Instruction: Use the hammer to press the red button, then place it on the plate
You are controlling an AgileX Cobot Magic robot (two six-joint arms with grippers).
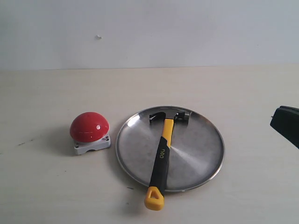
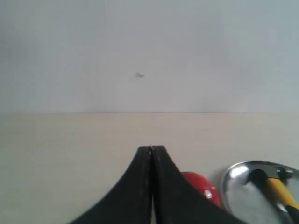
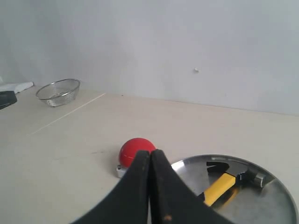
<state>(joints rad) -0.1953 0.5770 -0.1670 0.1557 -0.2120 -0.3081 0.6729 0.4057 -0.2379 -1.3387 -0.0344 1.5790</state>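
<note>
The hammer lies across the steel plate, dark head at the far rim, yellow looped end hanging over the near rim onto the table. To its left stands the red button on its grey base. My right gripper shows as a dark tip at the right edge, away from the plate. In the right wrist view it is shut and empty, with the button, hammer and plate beyond. My left gripper is shut and empty; the button and plate sit beside it.
A wire mesh bowl sits far off on the table in the right wrist view, with the dark tip of my left gripper at the left edge. A pale wall backs the light table.
</note>
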